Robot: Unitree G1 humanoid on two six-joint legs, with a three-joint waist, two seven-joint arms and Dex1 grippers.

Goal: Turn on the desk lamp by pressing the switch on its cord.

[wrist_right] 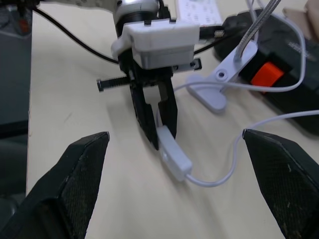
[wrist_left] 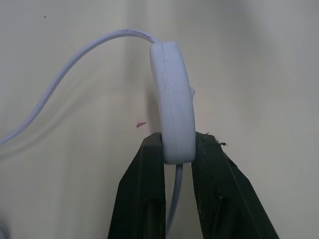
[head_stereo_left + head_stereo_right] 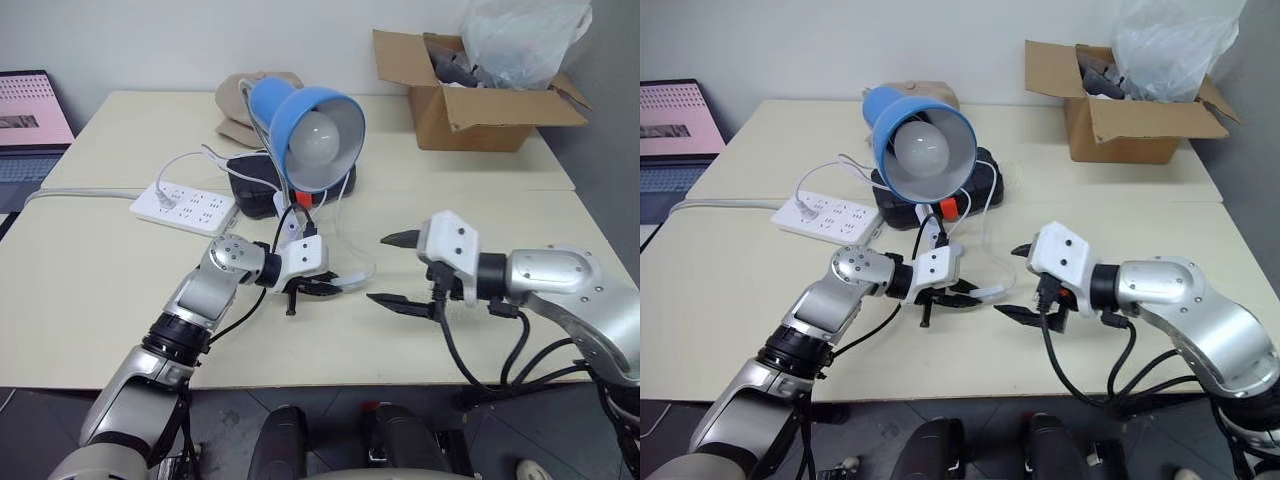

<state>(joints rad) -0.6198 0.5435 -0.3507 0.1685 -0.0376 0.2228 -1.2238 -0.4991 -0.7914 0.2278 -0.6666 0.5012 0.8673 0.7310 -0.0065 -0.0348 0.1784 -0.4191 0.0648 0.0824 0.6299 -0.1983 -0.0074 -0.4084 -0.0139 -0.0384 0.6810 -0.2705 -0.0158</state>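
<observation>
L arm reaches across table, left gripper (image 3: 318, 289) clamped on one end of the switch (image 1: 174, 157), just above tabletop near lamp (image 3: 318, 135). Right gripper (image 3: 398, 270) faces it, jaws wide apart, nothing held. Cardboard box (image 3: 470, 110) at far R holds a plastic bag (image 3: 525, 38).

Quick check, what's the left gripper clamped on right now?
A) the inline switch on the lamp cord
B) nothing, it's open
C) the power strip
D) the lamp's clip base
A: in the left wrist view the left gripper has both black fingers pinched on the end of the white inline switch, with the cord leaving its far end.
</observation>
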